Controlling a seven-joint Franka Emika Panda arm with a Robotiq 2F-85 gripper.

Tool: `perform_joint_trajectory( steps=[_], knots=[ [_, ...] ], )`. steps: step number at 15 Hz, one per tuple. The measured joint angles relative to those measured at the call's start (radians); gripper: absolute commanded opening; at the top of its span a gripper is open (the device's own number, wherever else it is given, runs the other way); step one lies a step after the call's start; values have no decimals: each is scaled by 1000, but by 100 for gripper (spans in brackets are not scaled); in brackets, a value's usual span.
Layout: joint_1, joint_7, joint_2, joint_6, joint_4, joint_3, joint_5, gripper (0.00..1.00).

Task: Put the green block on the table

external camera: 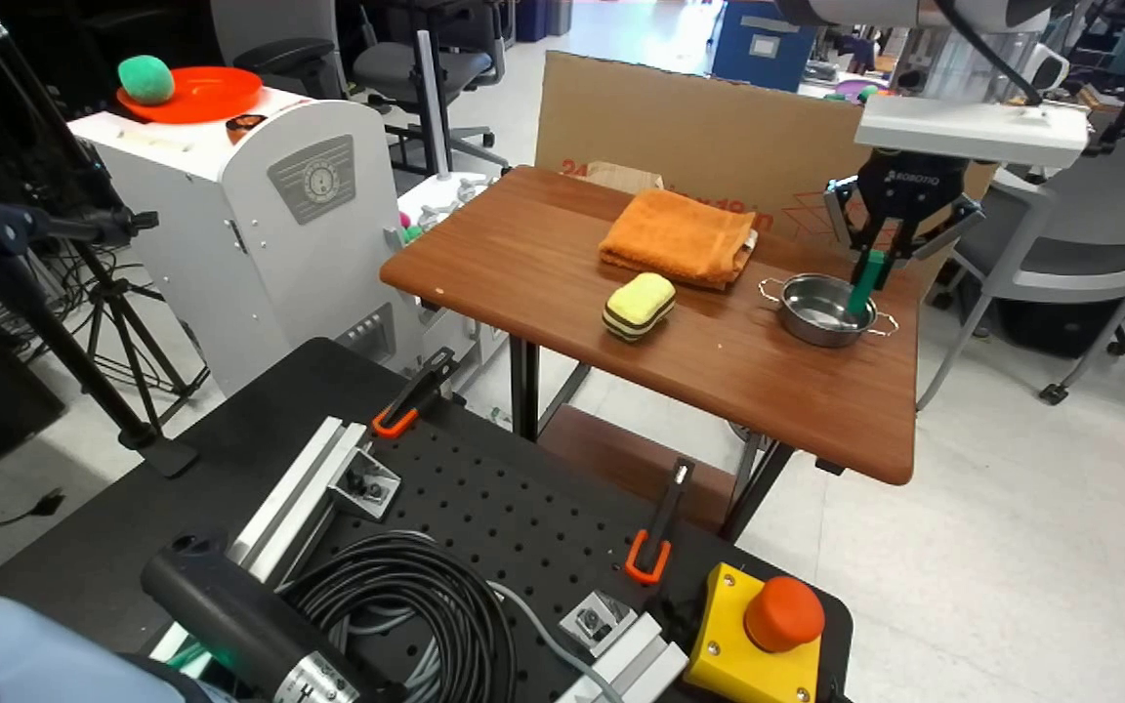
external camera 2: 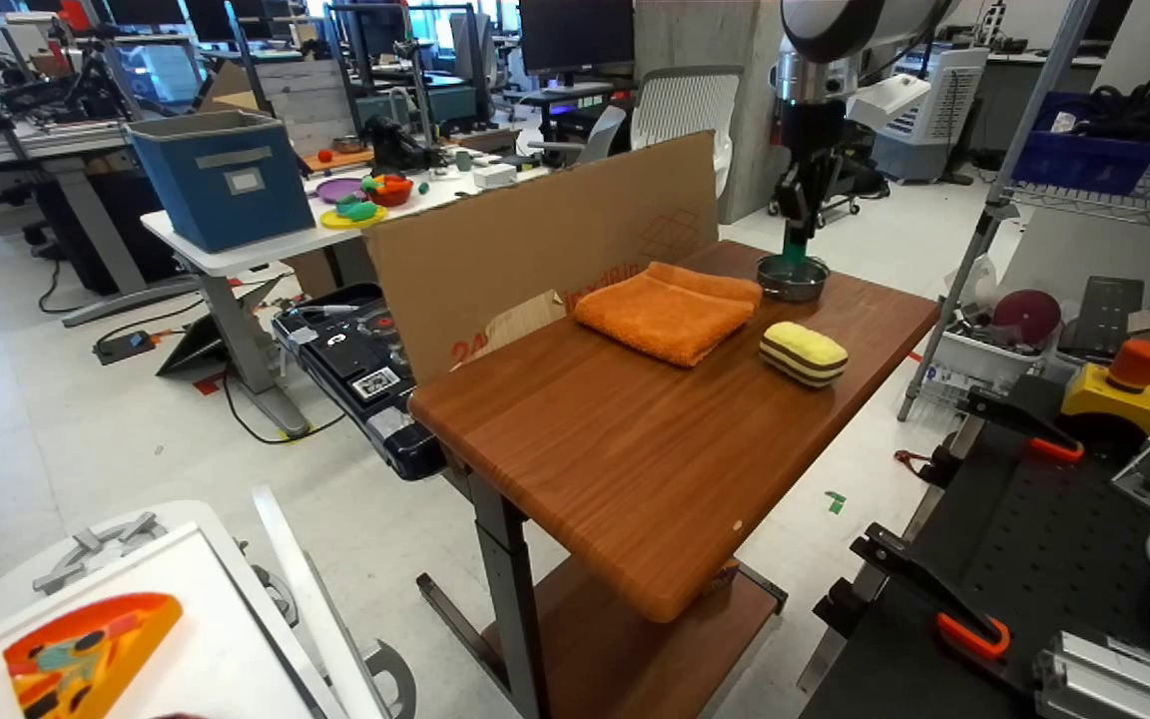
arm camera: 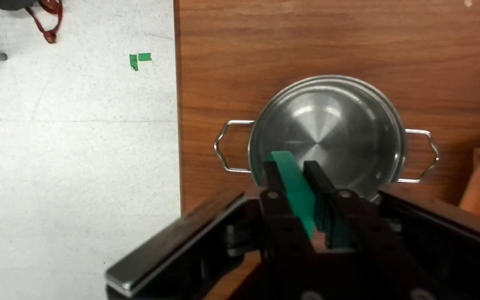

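A single small, elongated green block (external camera: pixel 867 283) hangs tilted above your reddish-brown wooden table (external camera 2: pixel 585 459), pinched between the jaws of your one black Robotiq gripper (arm camera: pixel 292 173). Its lower end falls within the outline of one round stainless-steel pot (arm camera: pixel 340 104) with two wire handles (arm camera: pixel 240 170) in the wrist view; whether it touches the pot's bottom, you cannot tell. Near the pot on the table lie one folded orange towel (external camera: pixel 678 234) and, just beside the towel, one yellow sponge-like block (external camera 2: pixel 803 352) with dark stripes. One brown cardboard sheet (external camera: pixel 699 127), printed in red, stands upright along the table's long edge in both exterior views. On the black perforated metal board (external camera: pixel 484 498) you have two black-and-orange clamps (external camera: pixel 667 508), one yellow box (external camera: pixel 730 640) topped by one red push-button (external camera: pixel 785 613), and one coil of black cable (external camera: pixel 396 557). Farther out are the containers: one blue plastic bin (external camera 2: pixel 1074 165) on a wire shelf (external camera 2: pixel 1084 203) holds black items (external camera 2: pixel 1134 105), one blue box (external camera 2: pixel 221 200) on a white table (external camera 2: pixel 236 262) in an exterior view hides its inside from you, and one round orange-red plate (external camera: pixel 221 90) on a white cabinet (external camera: pixel 328 254) has one green ball (external camera: pixel 145 78) at its edge. In the wrist view, two strips of green tape (arm camera: pixel 144 57) lie on the pale floor (arm camera: pixel 77 166).
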Motion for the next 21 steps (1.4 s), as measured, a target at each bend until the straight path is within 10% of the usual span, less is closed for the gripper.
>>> perform_joint_trajectory(
  steps=[12,21],
  knots=[
    [-1,-56,-391,1,-443,19,11,5],
    [5,-49,-390,210,-656,20,11,5]
  ],
)
